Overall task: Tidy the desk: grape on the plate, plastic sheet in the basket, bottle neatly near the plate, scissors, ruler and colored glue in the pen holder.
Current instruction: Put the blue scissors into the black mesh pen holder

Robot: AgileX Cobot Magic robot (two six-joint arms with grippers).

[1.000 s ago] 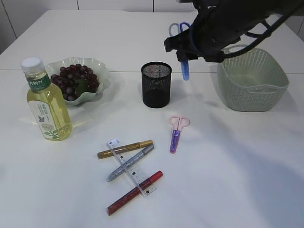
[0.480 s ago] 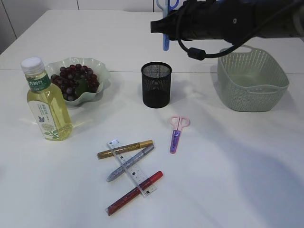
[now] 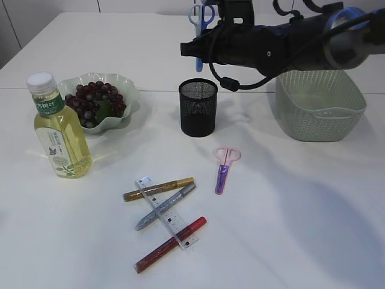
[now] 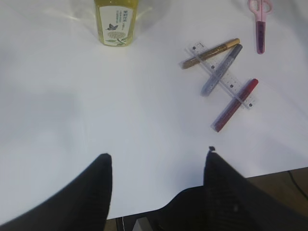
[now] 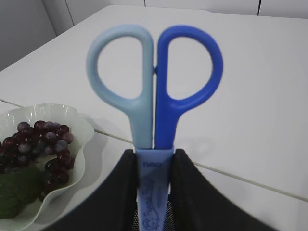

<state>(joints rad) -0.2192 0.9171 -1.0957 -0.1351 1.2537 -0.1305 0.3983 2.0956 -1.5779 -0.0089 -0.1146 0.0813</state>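
My right gripper [image 5: 153,185] is clamped on the sheath of the blue scissors [image 3: 200,30], handles up, and I have it above the black pen holder [image 3: 198,107], directly over its opening in the exterior view; the scissors are clear of the rim. On the right wrist view the two fingers [image 5: 124,192] squeeze the sheath from both sides, with the holder's mesh just visible below. My left gripper [image 4: 156,185] hangs with its jaws spread wide and nothing between them, over bare table near the front edge. The grapes [image 3: 93,102] sit in the wavy plate [image 3: 129,90], and the bottle [image 3: 57,126] stands upright just in front of the plate. The pink scissors [image 3: 224,168] lie flat in front of the holder. Nearer me, the ruler [image 3: 167,212] lies crossed by three glue pens: gold [image 3: 158,188], silver [image 3: 164,206] and red [image 3: 170,244]. The green basket [image 3: 319,102] stands on the right, partly behind my arm; I can't tell what is in it.
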